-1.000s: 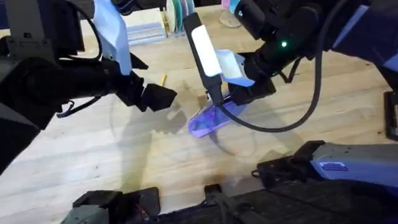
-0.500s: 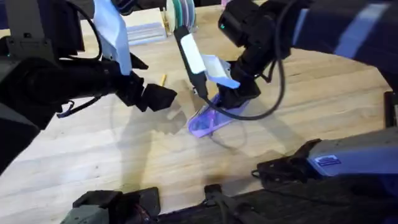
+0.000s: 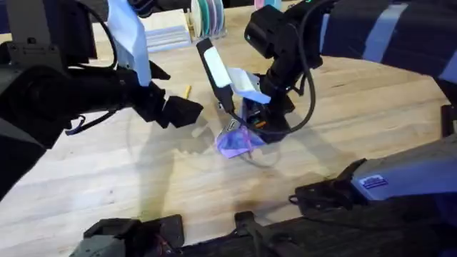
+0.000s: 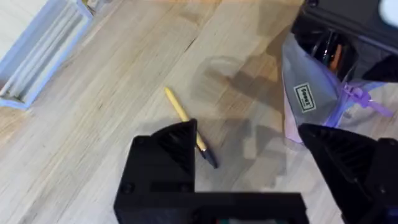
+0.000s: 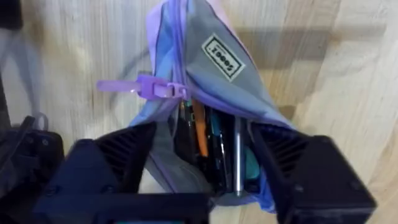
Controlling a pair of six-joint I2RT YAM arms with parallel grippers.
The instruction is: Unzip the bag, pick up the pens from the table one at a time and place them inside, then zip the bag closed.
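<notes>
Overhead, the bag (image 3: 234, 143) lies near the middle of the table (image 3: 107, 185), with the right gripper (image 3: 246, 128) low over its far end; the left gripper (image 3: 187, 112) hangs to the bag's left, above a yellow pen (image 3: 188, 91) that lies on the wood.

Right wrist view: the bag (image 5: 211, 81) is unzipped, its mouth gaping between the spread black fingers (image 5: 118, 155); several pens (image 5: 205, 140) already sit inside, orange, dark and silver ones among them; the purple zipper pull (image 5: 140, 87) sticks out to one side; the fingers straddle the open end, released, with no firm grip on the fabric that I can make out.

Left wrist view: the left gripper (image 4: 249, 162) stands open with nothing in it, just over the dark-tipped end of the yellow pen (image 4: 189, 127); the bag (image 4: 317, 93) lies nearby.

Judgement: unzipping is done and part of the loading too; at least this one pen is left to pick up and drop in, and then the zip must be drawn shut.
</notes>
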